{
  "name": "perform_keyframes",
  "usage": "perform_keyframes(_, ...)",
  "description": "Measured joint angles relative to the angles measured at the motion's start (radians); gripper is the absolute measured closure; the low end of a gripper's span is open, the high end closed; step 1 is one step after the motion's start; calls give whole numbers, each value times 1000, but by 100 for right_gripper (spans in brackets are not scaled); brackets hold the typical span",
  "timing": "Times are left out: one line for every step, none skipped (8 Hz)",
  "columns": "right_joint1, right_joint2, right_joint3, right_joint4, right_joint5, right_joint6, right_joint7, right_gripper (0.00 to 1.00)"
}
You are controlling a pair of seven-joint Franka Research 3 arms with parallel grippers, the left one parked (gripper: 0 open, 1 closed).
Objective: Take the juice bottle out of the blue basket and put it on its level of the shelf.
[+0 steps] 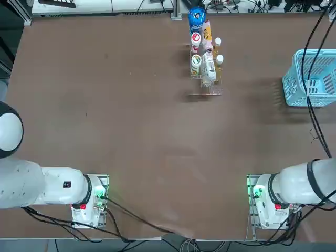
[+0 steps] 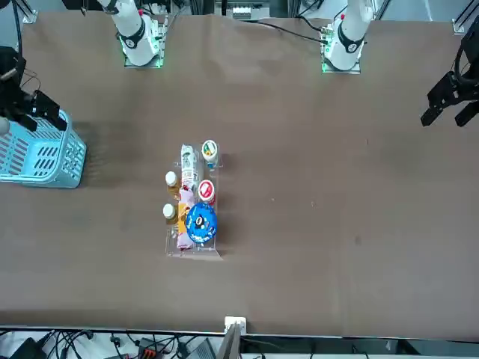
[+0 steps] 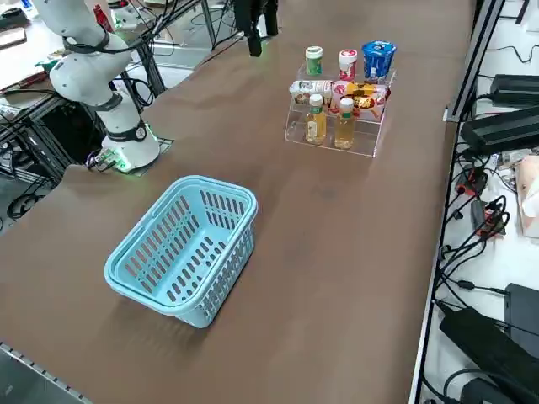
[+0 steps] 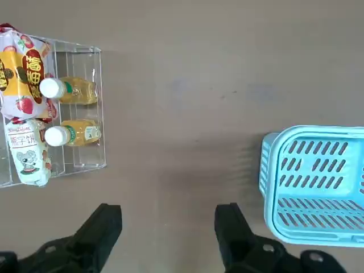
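Juice bottle, slim and yellow-orange with a white cap (image 4: pixel 74 133), stands beside its look-alike twin (image 4: pixel 71 91) on the lowest level of the clear acrylic tiered shelf (image 4: pixel 79 165) near the table's far edge. The light blue lattice basket (image 3: pixel 181 252) at the right edge looks empty. The right gripper (image 4: pixel 168 213) hangs empty with its fingers apart above bare table between them, so another reach could pull out a shelved bottle or knock the light shelf.

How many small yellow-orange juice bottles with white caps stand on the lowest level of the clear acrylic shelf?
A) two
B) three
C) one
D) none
A: two small yellow-orange juice bottles stand side by side on the front, lowest step of the clear acrylic shelf, and the light blue lattice basket looks empty.
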Motion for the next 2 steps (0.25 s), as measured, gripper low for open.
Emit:
perform_keyframes(-1,-10,0,-10,0,4,0,0)
perform_keyframes(-1,-15,1,-11,0,10,1,0)
